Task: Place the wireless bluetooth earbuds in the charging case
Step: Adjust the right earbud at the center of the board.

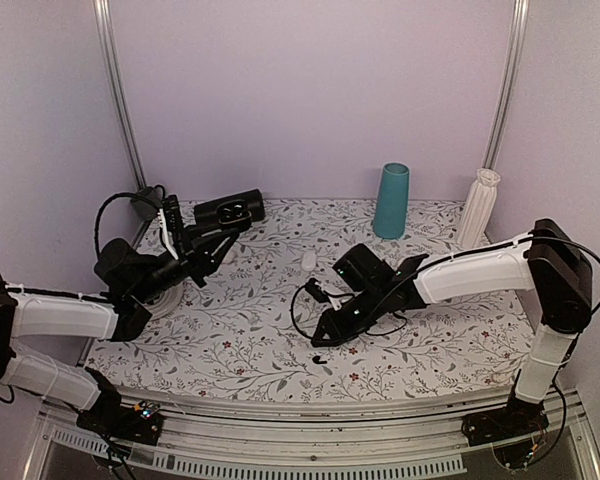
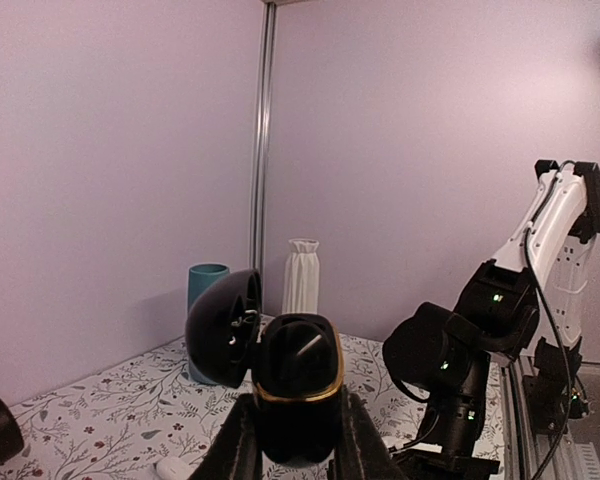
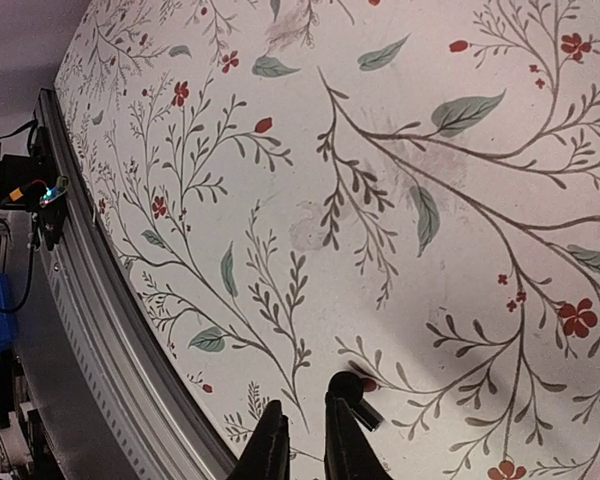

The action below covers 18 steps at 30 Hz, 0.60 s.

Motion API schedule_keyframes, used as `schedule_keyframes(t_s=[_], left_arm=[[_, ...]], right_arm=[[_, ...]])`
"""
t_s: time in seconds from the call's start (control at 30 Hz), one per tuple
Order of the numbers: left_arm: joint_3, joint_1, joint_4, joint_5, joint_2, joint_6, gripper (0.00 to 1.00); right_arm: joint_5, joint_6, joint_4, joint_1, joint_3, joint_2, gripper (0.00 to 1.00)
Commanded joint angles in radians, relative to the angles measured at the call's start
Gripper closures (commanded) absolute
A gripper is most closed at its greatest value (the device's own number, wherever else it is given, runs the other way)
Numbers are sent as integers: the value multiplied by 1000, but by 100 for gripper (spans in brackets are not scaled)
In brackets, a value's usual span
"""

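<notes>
The black charging case is held upright above the table with its hinged lid swung open to the left. My left gripper is shut on the case's lower body. From above, the case shows at the back left, with the left gripper under it. A thin pale stick glints inside the case's cavity; I cannot tell what it is. One tiny black earbud lies on the table, just clear of the outer tip of my right gripper, whose jaws are nearly together with nothing between them. From above, that earbud lies just below the right gripper.
A teal cup and a white ribbed vase stand at the back right. A small white rounded object lies mid-table between the arms. The table's metal front rail runs close to the right gripper. Cables loop under the right arm.
</notes>
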Motion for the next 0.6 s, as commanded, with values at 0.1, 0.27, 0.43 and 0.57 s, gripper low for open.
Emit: schedule_keyframes(t_s=[0.1,0.27,0.43,0.57], left_arm=[[-3,-10,24,11,14,2,100],[-6,-10,18,9,7,7,100],[-12,-10,15,3,2,10,100],[-10,-10,16,3,3,8,100]], right_arm=[[-87,10,41,25,-24,24,86],[-120,6,43,24,-12,63,86],[-121,4,44,24,-12,77,86],[-115,7,50,20,-4,86,86]])
